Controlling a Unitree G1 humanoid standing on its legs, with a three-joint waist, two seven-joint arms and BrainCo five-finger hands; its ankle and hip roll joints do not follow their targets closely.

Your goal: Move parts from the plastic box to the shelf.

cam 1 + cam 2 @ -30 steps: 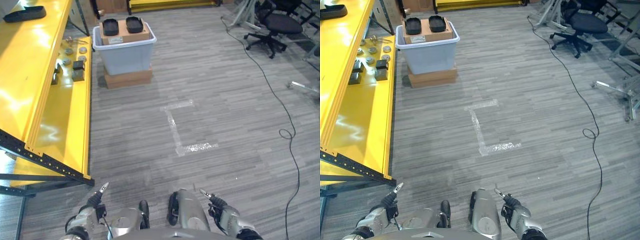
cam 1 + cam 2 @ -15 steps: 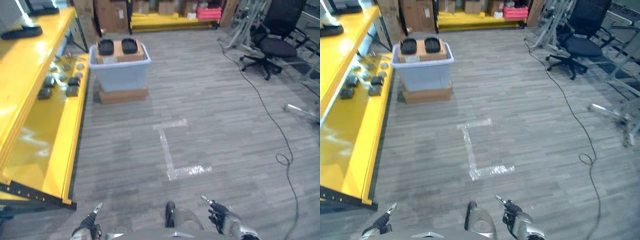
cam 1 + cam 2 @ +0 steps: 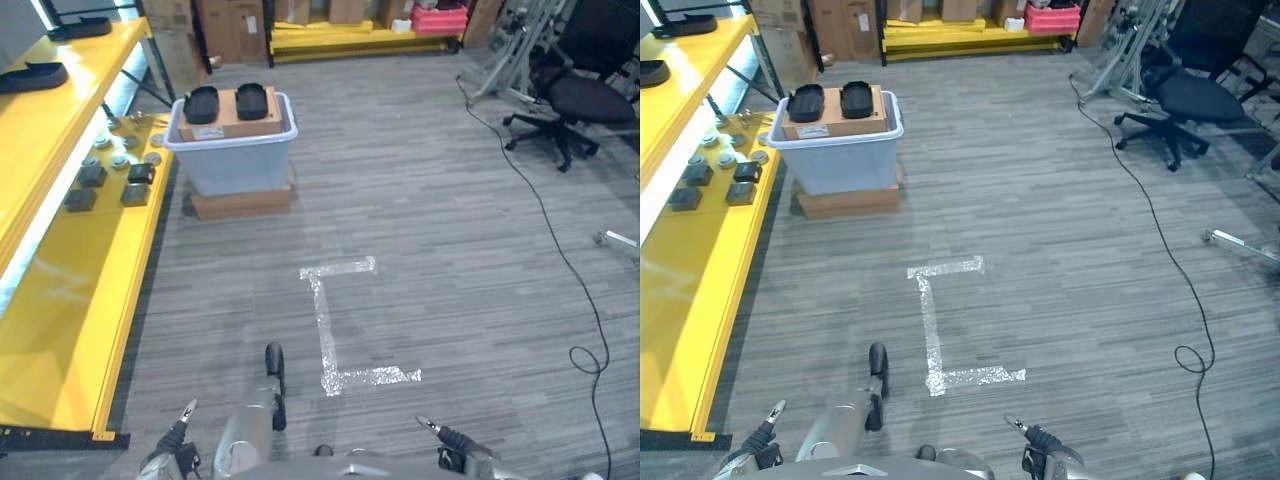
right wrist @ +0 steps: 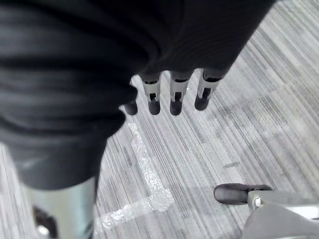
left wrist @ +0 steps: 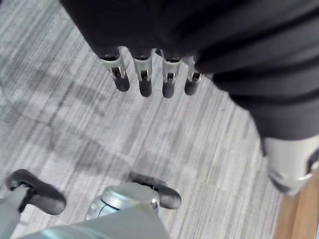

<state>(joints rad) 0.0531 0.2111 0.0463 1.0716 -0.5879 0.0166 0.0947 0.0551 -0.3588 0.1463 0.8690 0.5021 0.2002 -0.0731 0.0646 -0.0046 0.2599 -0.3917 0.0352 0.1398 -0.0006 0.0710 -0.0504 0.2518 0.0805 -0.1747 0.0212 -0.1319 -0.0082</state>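
Lighting: bright, even, indoor overhead; no hard beams.
Floor (image 3: 450, 230): evenly lit, grey, matte, no hot spots.
Yellow shelf (image 3: 70, 300): glossy; pale glare patches on lower deck, white strip of reflected light along upper deck's edge.
Plastic box (image 3: 235, 160): soft, faint shadow at base, toward shelf side.
Tape mark (image 3: 325, 330): glints, esp. at the corner nearest cam.
Office chair (image 3: 585, 100): diffuse shadow beneath.
Wrist views: left hand (image 5: 144, 79) & right hand (image 4: 172, 94) covers near-black, little detail; silver fingers catch light.
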